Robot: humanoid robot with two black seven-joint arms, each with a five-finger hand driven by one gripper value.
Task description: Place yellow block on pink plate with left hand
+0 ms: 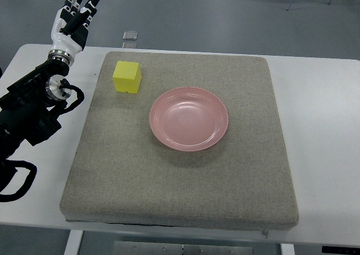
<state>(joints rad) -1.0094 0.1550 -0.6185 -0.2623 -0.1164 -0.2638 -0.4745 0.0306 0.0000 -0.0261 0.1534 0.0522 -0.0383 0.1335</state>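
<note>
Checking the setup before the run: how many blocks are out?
1: the yellow block sits on the grey mat, near its far left corner, left of the pink plate. None seems hidden.

One grey mat (180, 170) serves as the landmark, and it lies on one white table (320, 125). On the mat there is one yellow block (126, 77), near the mat's far left corner, and one pink plate (189, 119), close to the mat's middle. One robot hand, the left hand (73, 19), shows off the mat, beyond its far left corner. One small clear object (130, 36) sits just past the mat's far edge; its kind cannot be told.
</note>
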